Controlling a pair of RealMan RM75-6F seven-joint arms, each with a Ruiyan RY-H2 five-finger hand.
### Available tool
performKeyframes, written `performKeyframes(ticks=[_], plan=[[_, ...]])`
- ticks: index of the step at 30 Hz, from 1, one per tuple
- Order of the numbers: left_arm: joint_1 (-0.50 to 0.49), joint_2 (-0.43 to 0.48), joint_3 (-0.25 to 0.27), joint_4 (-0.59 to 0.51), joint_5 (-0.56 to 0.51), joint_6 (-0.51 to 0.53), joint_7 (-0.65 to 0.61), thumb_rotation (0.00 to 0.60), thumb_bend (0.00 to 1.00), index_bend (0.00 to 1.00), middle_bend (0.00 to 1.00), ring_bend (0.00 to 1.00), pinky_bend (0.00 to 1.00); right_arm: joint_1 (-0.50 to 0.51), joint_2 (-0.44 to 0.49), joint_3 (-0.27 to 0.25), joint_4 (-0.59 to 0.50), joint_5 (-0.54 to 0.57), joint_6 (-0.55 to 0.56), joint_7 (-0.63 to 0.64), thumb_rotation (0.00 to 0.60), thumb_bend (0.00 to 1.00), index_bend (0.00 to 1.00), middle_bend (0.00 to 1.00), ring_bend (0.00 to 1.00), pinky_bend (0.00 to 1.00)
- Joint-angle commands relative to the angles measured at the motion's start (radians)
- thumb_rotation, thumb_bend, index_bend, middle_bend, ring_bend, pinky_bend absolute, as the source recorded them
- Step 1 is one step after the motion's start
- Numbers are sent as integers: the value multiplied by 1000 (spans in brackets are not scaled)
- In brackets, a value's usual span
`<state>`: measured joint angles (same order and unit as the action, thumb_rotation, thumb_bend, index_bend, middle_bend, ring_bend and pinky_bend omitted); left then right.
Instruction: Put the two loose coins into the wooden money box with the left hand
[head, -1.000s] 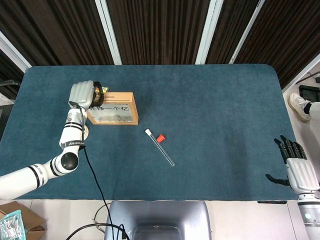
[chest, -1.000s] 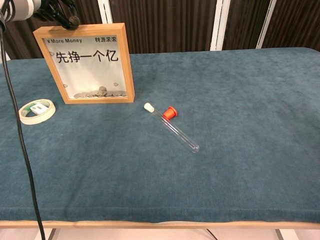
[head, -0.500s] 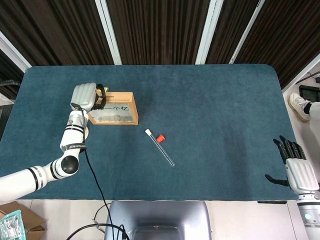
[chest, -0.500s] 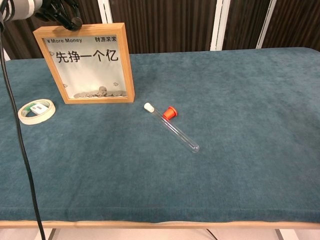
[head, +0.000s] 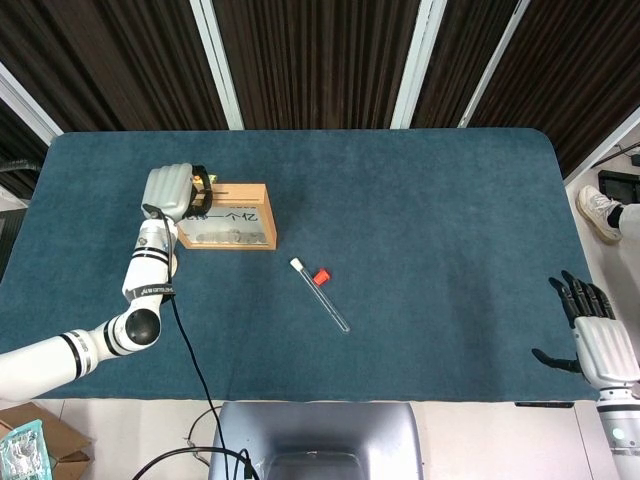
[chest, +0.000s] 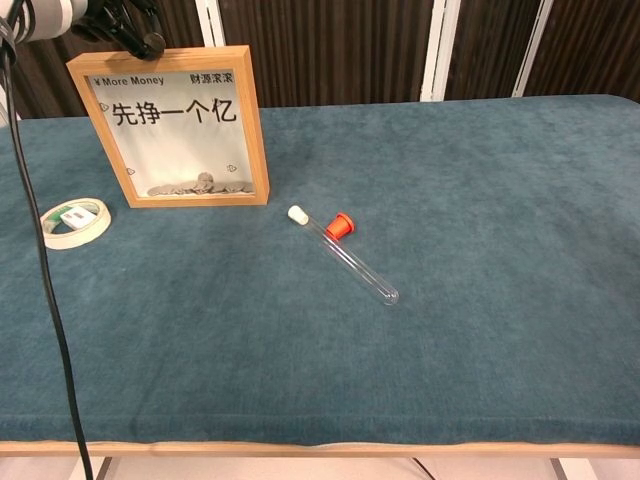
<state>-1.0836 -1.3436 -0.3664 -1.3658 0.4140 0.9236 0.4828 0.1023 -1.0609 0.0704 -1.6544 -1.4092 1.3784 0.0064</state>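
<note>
**Left hand at top edge of money box; right hand idle at frame corner**

Head view: The wooden money box (head: 232, 216) stands upright on the blue table cloth (head: 420, 200), left of centre in the frame. The left hand (head: 172, 192) sits at the box's upper left corner, its back toward the camera, dark fingertips (head: 201, 186) curled in over the top edge of the box. A small yellowish glint shows at the fingertips; whether it is a coin cannot be told. Whether the fingers pinch anything cannot be told either. No loose coin is made out on the cloth. A test tube (head: 322, 297) lies diagonally near the frame centre, with a white stopper at its upper end and a red cap (head: 321, 276) just beside it. The right hand (head: 594, 338) is in the lower right corner, off the table edge, fingers spread apart and holding nothing.

Chest view: The money box (chest: 170, 125) is at upper left, its glass front with printed characters facing the camera; a small pile of coins (chest: 200, 185) lies at the bottom inside. Dark fingertips of the left hand (chest: 128, 28) hover at the box's top left corner; their grip is hidden. A roll of tape (chest: 73, 222) lies on the cloth at lower left of the box, apart from it. The test tube (chest: 350, 260) is near centre.
</note>
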Motion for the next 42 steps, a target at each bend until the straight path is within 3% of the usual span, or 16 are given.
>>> performKeyframes(ticks=[1, 22, 42], plan=[[-1, 1, 2, -2, 0, -5, 1, 600, 423, 666, 1000, 1000, 1000, 0, 0, 1, 0, 1, 0, 0, 600, 114, 0, 0, 0, 0], [-4, 8, 5, 31, 50, -68, -47, 600, 424, 671, 1000, 1000, 1000, -2, 4, 2, -4, 9, 0, -1, 600, 114, 0, 0, 0, 0], [-3, 2, 11, 44, 99, -63, -87, 600, 424, 671, 1000, 1000, 1000, -5, 8, 2, -5, 6, 3, 7, 600, 114, 0, 0, 0, 0]])
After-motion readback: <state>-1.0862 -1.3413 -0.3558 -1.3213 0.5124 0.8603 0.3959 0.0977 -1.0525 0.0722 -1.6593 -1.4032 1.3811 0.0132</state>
